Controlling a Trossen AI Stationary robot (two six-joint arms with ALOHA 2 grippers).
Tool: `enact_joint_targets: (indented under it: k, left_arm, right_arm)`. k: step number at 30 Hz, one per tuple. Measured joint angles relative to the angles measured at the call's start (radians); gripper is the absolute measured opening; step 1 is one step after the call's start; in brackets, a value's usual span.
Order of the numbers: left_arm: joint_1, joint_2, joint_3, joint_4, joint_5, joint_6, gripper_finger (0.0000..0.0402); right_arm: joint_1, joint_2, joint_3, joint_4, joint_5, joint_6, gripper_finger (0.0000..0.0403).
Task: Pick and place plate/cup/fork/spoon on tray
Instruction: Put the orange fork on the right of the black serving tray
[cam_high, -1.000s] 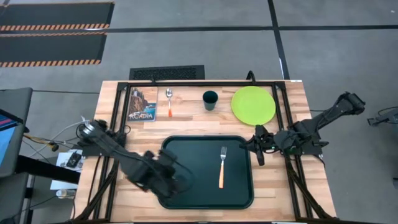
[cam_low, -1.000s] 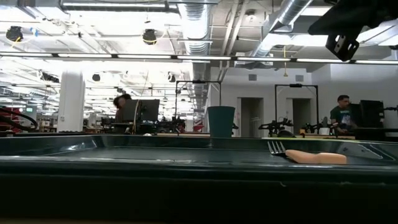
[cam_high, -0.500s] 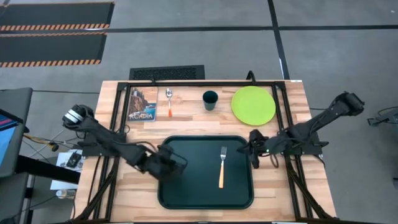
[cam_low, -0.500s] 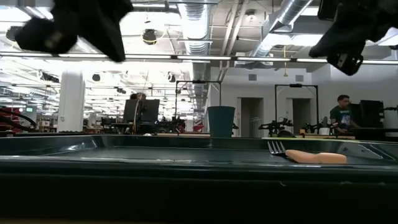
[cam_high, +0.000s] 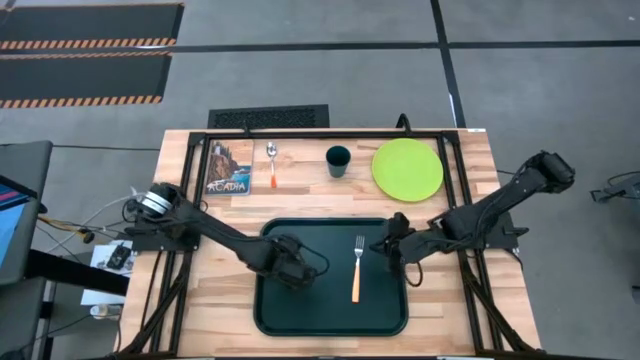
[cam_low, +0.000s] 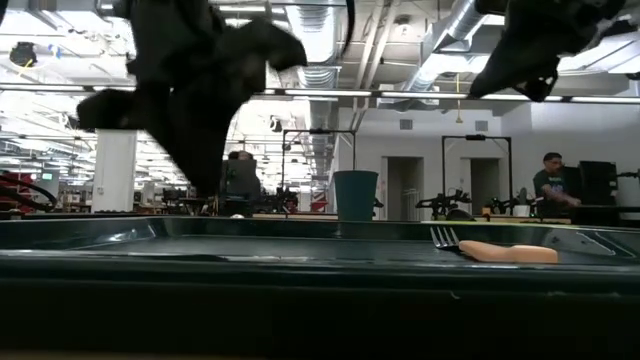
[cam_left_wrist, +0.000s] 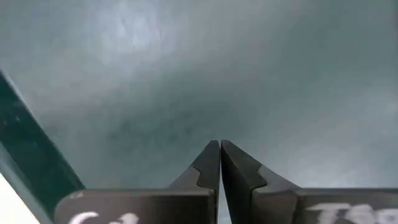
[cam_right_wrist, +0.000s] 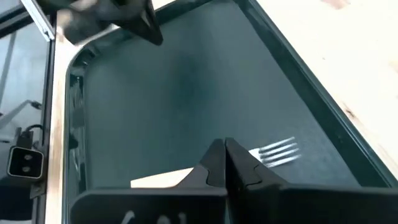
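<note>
The dark green tray (cam_high: 322, 312) lies at the table's near middle, and the orange-handled fork (cam_high: 356, 268) lies flat on its floor, tines toward the far edge. My left gripper (cam_high: 306, 272) is shut and empty over the tray's middle left; its wrist view (cam_left_wrist: 220, 144) shows mostly tray floor. My right gripper (cam_high: 388, 249) is shut and empty above the tray's right part, just right of the fork (cam_right_wrist: 277, 151). The spoon (cam_high: 271, 164), the teal cup (cam_high: 338, 160) and the lime-green plate (cam_high: 407, 168) rest on the table along the far side.
A picture booklet (cam_high: 229, 168) lies left of the spoon at the far left. In the low view the cup (cam_low: 355, 195) stands behind the tray's rim (cam_low: 300, 280). People show in the room beyond the table. Bare wood lies on both sides of the tray.
My left gripper has gone from the tray's near left corner toward the far edge and then right, and has come lower over the tray's middle left. My right gripper has gone toward the table's left, from beside the tray's right rim to over the tray near the fork.
</note>
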Motion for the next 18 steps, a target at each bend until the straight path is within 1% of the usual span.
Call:
enact_joint_targets:
  k: [3,6,10,14,18]
  left_arm:
    - [0.003,0.051,0.000,0.001,0.054,0.001,0.0000]
    - [0.004,0.077,0.001,0.019,0.057,0.002,0.0000]
    - [0.011,0.076,0.002,0.019,0.057,0.017,0.0000]
    - [0.022,0.076,0.002,0.014,0.059,0.020,0.0000]
    - [0.027,0.087,0.002,0.019,0.058,0.023,0.0000]
  right_arm:
    - [0.000,0.037,0.020,-0.021,-0.002,-0.006,0.0008]
    - [-0.002,0.065,0.030,-0.062,-0.004,0.014,0.0008]
    - [-0.013,0.121,0.030,-0.065,-0.028,0.020,0.0008]
    - [-0.014,0.192,0.030,-0.042,-0.027,0.019,0.0008]
    - [-0.009,0.279,0.030,0.020,-0.027,0.020,0.0008]
